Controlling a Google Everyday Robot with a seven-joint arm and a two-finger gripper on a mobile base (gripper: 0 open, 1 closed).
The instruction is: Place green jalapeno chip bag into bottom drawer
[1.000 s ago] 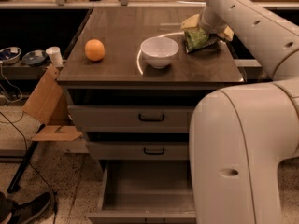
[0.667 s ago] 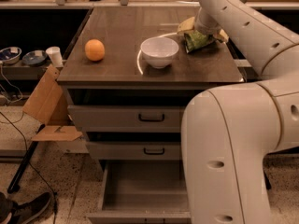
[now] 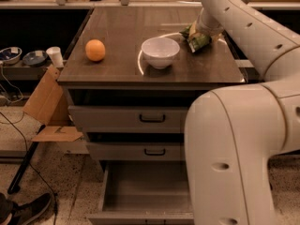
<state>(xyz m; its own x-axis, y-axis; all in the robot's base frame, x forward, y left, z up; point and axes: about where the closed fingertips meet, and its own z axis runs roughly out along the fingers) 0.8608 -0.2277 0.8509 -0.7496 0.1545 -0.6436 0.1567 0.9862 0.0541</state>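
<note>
one tool (image 3: 197, 33) at one bag (image 3: 201, 42), three drawers (image 3: 140, 187)

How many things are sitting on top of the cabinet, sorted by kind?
orange: 1
white bowl: 1
green jalapeno chip bag: 1 (the gripper is right at it, at the back right of the cabinet top)
Total: 3

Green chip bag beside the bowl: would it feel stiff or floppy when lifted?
Probably floppy: the green jalapeno chip bag looks crumpled where the gripper meets it, beside the white bowl. Likely light, since it is a thin bag of chips. Its wrinkly surface may slip.
</note>
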